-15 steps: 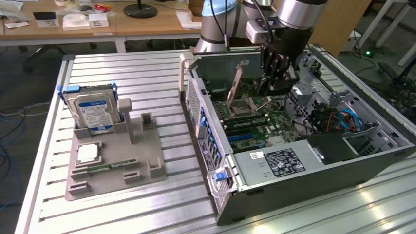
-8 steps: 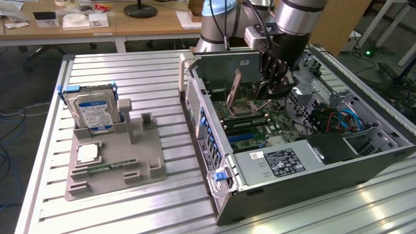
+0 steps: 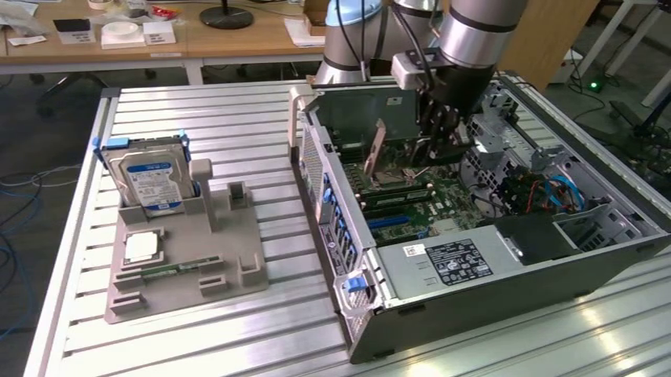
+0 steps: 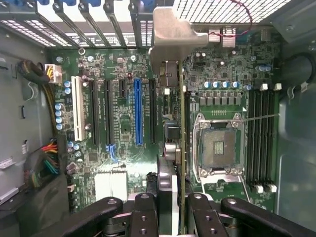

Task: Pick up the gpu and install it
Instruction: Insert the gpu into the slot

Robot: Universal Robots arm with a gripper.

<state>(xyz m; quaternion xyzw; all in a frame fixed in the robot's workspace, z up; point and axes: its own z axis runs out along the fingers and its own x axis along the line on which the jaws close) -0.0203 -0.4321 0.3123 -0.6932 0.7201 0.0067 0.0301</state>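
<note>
The gpu [image 3: 375,149] stands on edge inside the open computer case [image 3: 587,271], its metal bracket facing the exterior view's left. My gripper [image 3: 436,144] reaches down into the case and is shut on the card. In the wrist view the gpu [image 4: 170,133] shows edge-on between my two black fingers [image 4: 146,215], and its silver bracket [image 4: 173,34] points toward the case's rear slot openings. The card hangs over the green motherboard [image 4: 123,148], between the black expansion slots and the CPU socket [image 4: 219,143]. I cannot tell whether its lower edge touches a slot.
A blue expansion slot [image 4: 138,111] and a white slot [image 4: 76,106] lie beside the card. Outside the case, a grey fixture [image 3: 225,259] holds a blue-labelled hard drive [image 3: 152,179], a CPU [image 3: 141,246] and a memory stick [image 3: 173,269]. A power supply [image 3: 451,263] fills the case's near end.
</note>
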